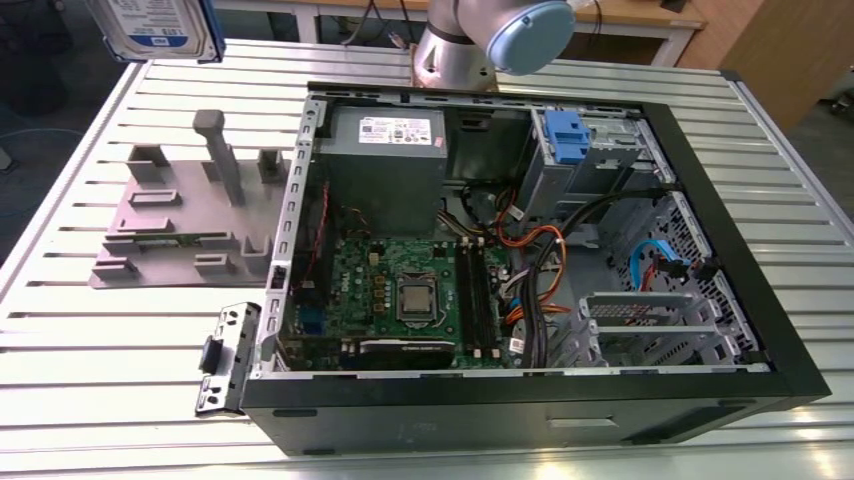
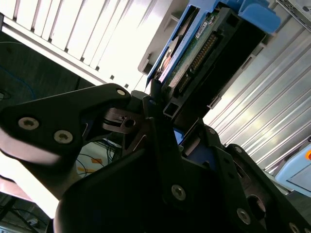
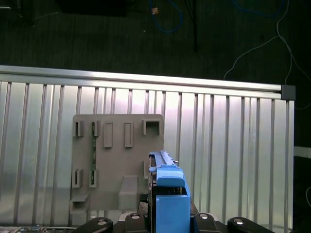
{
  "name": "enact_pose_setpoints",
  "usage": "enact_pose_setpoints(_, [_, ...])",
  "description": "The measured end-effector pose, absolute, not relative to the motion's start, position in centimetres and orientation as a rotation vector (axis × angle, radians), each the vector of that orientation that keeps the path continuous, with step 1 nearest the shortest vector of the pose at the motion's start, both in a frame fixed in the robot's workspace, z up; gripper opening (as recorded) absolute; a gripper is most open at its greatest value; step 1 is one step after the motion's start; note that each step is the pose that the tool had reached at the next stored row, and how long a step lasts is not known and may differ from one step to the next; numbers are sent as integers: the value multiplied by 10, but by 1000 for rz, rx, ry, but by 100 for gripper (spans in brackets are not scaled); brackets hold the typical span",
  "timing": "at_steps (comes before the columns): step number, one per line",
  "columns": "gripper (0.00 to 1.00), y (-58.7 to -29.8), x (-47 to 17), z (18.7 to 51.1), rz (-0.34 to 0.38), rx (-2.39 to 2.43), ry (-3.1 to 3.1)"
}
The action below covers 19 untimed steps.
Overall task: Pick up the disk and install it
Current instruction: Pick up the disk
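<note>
**Exterior view.** Holds the disk aloft at eleven o'clock, above the far corner of the slatted worktop and well apart from the open computer case at centre. Turns the white-and-blue label face toward the camera, with the blue bracket down one edge. Leaves the print on that label unread. Sets the grey plastic stand at nine o'clock from the case, posts upright. Inside the case: a grey power supply with a white sticker at twelve o'clock, the motherboard at six, and a drive cage with a blue caddy at one o'clock. To judge by that gap between disk and case, pick-up done and installing not yet.

**Second wrist view.** Clamps the pincer on one end of the disk, jaws drawn in narrow against it. Shows the green circuit board and the connector row along the underside, framed by the blue bracket. Probably grips at the end so that the bracket's long edges stay free for sliding into a bay.

**First wrist view.** Looks past the disk, edge-on in the pincer, down to the stand on the worktop. Beyond the worktop's rim: dark floor with loose cables.
</note>
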<state>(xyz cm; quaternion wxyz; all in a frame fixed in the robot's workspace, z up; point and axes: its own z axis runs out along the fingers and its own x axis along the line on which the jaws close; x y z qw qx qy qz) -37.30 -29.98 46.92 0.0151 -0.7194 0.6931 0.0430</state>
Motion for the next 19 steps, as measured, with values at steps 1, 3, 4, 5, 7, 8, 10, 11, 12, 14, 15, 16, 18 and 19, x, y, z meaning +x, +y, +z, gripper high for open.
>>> enact_pose_setpoints(1, [36,-300,-373,469,134,-2239,2157])
enact_pose_setpoints(3, [36,-300,-372,469,134,-2239,2157])
enact_pose_setpoints(4, [36,-300,-371,469,134,-2239,2157])
enact_pose_setpoints(5, [36,-300,-371,469,134,-2239,2157])
enact_pose_setpoints(7, [36,-300,-370,469,134,-2239,2157])
enact_pose_setpoints(8, [36,-300,-369,469,134,-2239,2157])
enact_pose_setpoints(10, [36,-300,-368,469,134,-2239,2157])
enact_pose_setpoints(11, [36,-300,-368,469,134,-2239,2157])
enact_pose_setpoints(12, [36,-300,-368,469,134,-2239,2157])
enact_pose_setpoints(14, [36,-300,-367,469,134,-2239,2157])
enact_pose_setpoints(15, [36,-300,-366,469,134,-2239,2157])
enact_pose_setpoints(16, [36,-300,-366,469,134,-2239,2157])
enact_pose_setpoints(18, [36,-300,-365,469,134,-2239,2157])
enact_pose_setpoints(19, [36,-300,-364,469,134,-2239,2157])
